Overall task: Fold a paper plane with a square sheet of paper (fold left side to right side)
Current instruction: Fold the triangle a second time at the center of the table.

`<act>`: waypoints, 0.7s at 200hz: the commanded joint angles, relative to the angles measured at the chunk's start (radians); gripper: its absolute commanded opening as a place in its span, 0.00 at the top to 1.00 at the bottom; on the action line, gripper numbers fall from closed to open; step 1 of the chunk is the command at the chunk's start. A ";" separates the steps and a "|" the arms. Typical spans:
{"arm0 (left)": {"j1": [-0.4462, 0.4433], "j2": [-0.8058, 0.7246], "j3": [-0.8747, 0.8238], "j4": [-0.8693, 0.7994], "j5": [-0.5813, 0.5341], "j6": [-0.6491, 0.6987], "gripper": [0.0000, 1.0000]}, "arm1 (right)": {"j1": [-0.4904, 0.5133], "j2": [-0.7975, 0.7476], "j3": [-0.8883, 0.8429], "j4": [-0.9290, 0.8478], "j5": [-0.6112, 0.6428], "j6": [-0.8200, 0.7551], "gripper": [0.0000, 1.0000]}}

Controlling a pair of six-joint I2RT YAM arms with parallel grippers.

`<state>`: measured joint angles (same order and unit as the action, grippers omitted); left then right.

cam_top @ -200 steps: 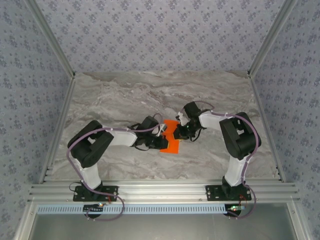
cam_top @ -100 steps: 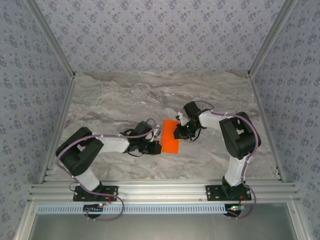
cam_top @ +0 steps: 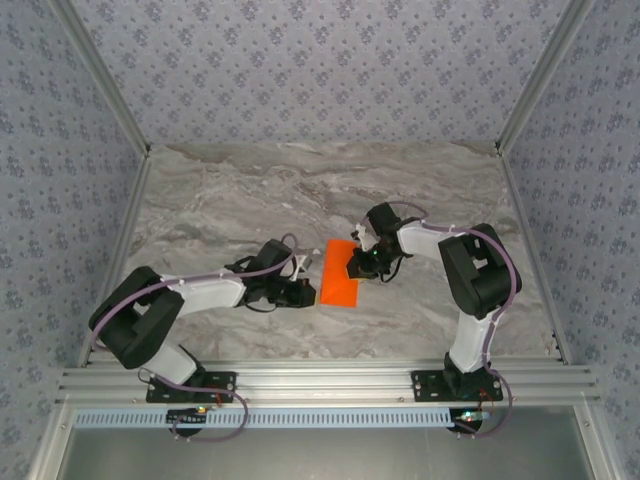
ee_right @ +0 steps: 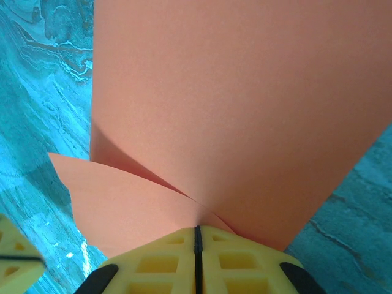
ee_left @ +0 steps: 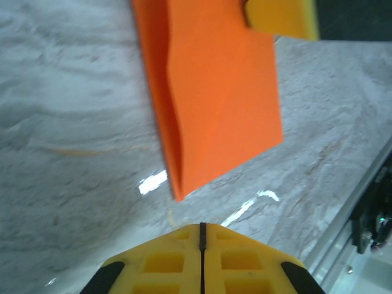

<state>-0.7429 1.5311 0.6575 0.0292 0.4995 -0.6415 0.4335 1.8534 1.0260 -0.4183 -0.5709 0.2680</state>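
**Table.** The marble-pattern table [cam_top: 250, 190] carries all the items below.

**Workpiece.** The square sheet of paper [cam_top: 338, 275] lies at the centre of the top view, slightly right of the midline. It is doubled over into a narrow rectangle. Its long axis runs from the top of the frame toward the bottom, leaning a little left at the lower end. In the left wrist view two layers show along its left long edge.

**Right gripper.** The right gripper [cam_top: 356, 268] sits on the right long edge of the paper, about mid-length. In its wrist view the pads meet, and both paper layers run in at the tips. Whether the paper is pinched between the pads or pinned under them cannot be told.

**Left gripper.** The left gripper [cam_top: 303, 293] is closed and empty. It sits just left of the paper's lower-left corner and is not touching it.

**Governing relation.** The paper lies to the frame-right of the left gripper. A creasing stroke would probably run up-frame along the left long edge, and the left arm is the nearer one to that edge.
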 commanded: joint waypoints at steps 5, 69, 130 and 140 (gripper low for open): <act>-0.026 0.081 0.106 0.026 0.049 0.010 0.92 | 0.005 0.044 -0.006 -0.059 0.115 -0.015 0.92; -0.051 0.244 0.215 -0.062 -0.075 0.022 0.92 | 0.011 0.003 -0.007 -0.048 0.087 -0.018 0.92; -0.068 0.274 0.188 -0.077 -0.113 0.015 0.94 | 0.050 -0.133 -0.032 -0.058 0.065 -0.003 0.92; -0.069 0.272 0.182 -0.072 -0.116 0.011 0.94 | 0.064 -0.149 -0.047 -0.049 0.053 0.006 0.92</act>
<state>-0.7994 1.7752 0.8509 0.0032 0.4362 -0.6365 0.4641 1.7763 1.0111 -0.4397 -0.5182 0.2684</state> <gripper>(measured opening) 0.064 0.080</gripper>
